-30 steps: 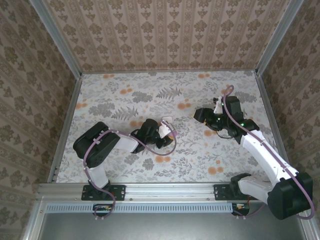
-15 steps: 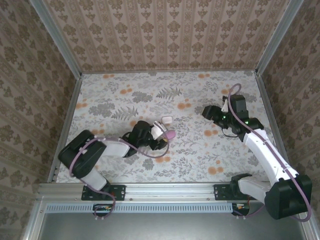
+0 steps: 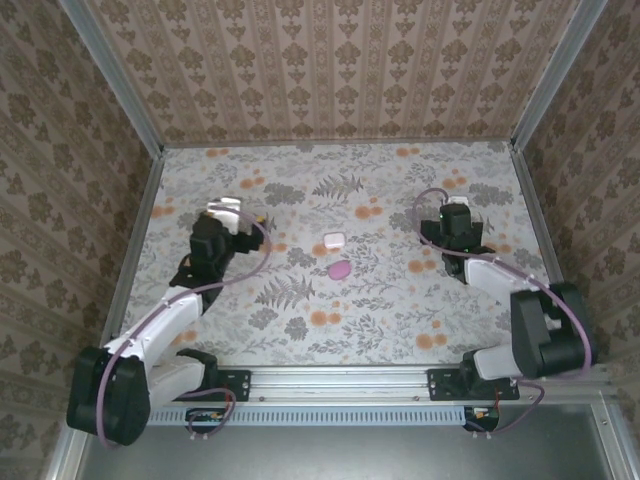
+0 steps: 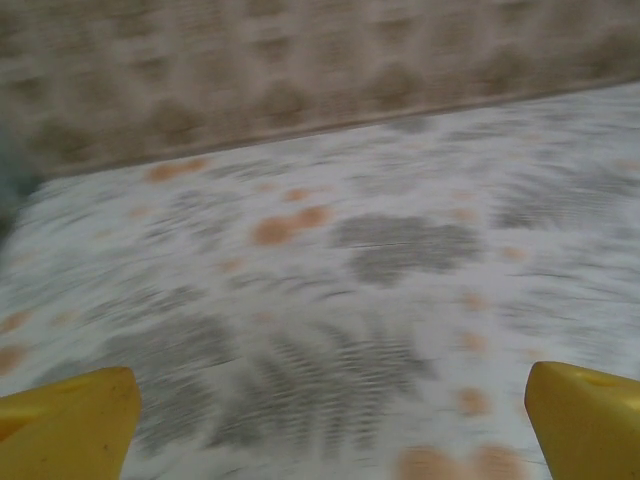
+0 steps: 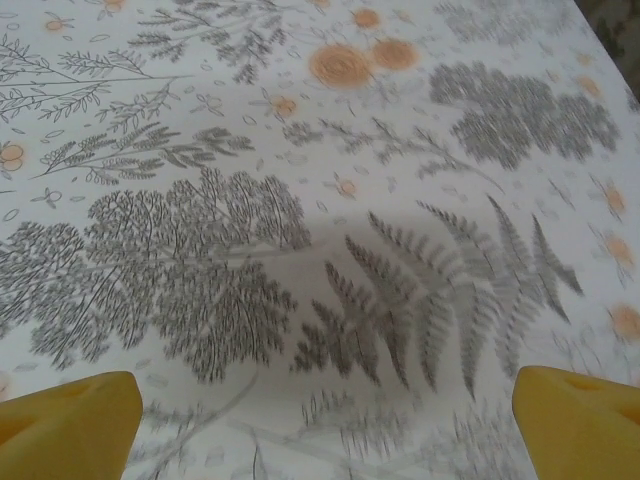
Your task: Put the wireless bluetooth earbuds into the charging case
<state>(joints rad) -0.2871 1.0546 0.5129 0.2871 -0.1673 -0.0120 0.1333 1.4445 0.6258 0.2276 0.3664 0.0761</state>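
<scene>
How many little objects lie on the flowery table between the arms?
2: a white rounded-square box near the middle, and a pink-purple oval pebble just apart from it, on the near side. Tinier pieces may escape view.

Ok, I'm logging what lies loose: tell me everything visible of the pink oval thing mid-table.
The pink oval thing is small, pinkish purple, smooth and rounded like a pebble, lying flat on the floral table near its middle. No seam can be made out. A white rounded-square box sits just beyond it, apart. Only the table touches it.
</scene>
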